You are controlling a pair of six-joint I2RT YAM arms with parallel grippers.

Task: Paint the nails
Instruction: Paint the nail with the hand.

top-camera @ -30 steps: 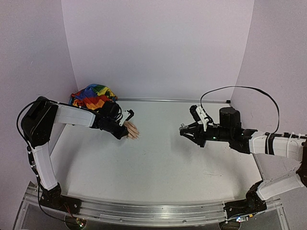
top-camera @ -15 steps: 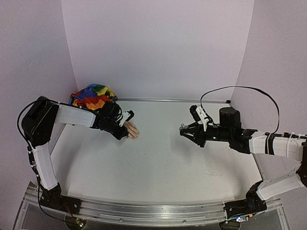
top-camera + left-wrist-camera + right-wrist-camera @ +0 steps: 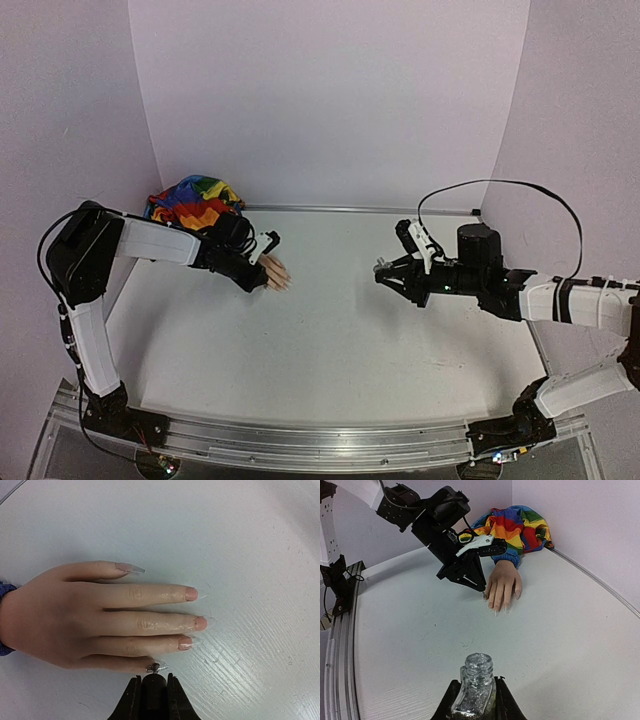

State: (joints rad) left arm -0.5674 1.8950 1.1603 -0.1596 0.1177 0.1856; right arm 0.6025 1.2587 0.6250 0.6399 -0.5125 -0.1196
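A pale fake hand (image 3: 85,617) lies palm down on the white table (image 3: 330,340), its rainbow sleeve (image 3: 193,200) bunched in the back left corner. Its nails (image 3: 191,594) point right in the left wrist view; the middle ones look pinkish. My left gripper (image 3: 152,681) is shut on a black brush cap (image 3: 154,696), and the glittery brush tip (image 3: 156,668) rests on the little finger's nail. Toward the table's right side, my right gripper (image 3: 476,692) is shut on an open bottle of silver glitter polish (image 3: 476,685), its mouth facing the fake hand (image 3: 502,582).
Pale walls close the table at the back and both sides, with a metal strip (image 3: 360,210) along the back edge. A black cable (image 3: 500,185) loops above the right arm. The rail (image 3: 300,445) with the arm bases runs along the near edge.
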